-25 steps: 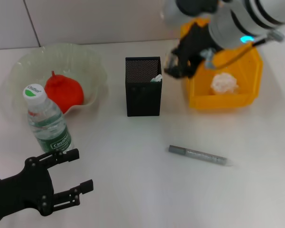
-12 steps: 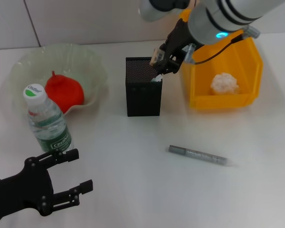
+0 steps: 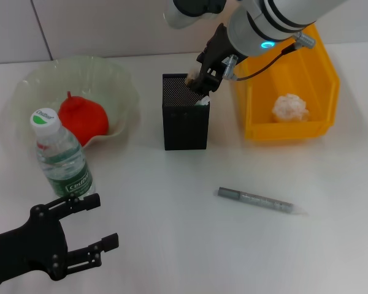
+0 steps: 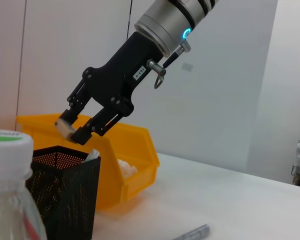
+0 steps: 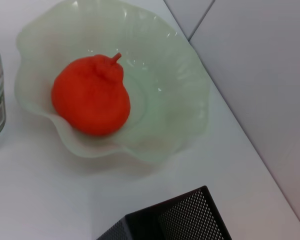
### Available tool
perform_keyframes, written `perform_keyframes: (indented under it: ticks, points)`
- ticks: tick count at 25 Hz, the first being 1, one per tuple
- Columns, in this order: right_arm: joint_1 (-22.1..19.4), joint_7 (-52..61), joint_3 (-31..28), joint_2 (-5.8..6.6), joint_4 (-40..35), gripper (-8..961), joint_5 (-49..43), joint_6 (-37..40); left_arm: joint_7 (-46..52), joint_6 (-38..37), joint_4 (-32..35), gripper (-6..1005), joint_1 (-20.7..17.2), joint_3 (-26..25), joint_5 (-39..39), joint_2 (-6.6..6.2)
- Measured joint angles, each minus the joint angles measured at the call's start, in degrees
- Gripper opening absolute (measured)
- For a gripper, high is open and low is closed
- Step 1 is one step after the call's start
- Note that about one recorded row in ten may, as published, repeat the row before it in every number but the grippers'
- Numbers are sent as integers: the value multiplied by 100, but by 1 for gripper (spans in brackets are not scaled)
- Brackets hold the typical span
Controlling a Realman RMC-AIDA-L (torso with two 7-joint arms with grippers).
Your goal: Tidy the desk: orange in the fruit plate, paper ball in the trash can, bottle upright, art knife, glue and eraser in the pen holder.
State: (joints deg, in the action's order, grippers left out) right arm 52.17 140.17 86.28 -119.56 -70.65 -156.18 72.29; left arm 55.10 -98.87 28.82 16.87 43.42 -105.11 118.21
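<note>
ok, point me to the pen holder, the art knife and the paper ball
pen holder (image 3: pixel 185 125), head view, front mesh wall
art knife (image 3: pixel 256 200), head view, middle of its grey body
paper ball (image 3: pixel 289 107), head view, centre of the wad

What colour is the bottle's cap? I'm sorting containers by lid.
The bottle's cap is green on top with a white rim, clearest in the head view.

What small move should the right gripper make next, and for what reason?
Probably open the right gripper and drop the small beige eraser block it pinches. In the left wrist view the eraser hangs just above the rim of the black mesh pen holder, seemingly over its opening. The left gripper sits idle near the table's front edge.
</note>
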Motion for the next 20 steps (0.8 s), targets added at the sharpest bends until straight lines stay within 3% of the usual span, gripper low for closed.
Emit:
perform_keyframes:
  ticks: [6,9,15,20]
  points:
    - [-47,134,59,-7,-171,429,31,47,0,-22,1,802,0,0,0,0]
    - [-85,376,-47,-3,-484,611,75,363,1,-59,20,802,0,1,0,-4]
    - [-352,745,-891,24,-1714,665,544,2045,36,-156,104,802,-16,0,-2,-8]
    - [-737,1323,-739,12,-2417,801,214,3195,12,-168,106,802,-18,0,-20,-7]
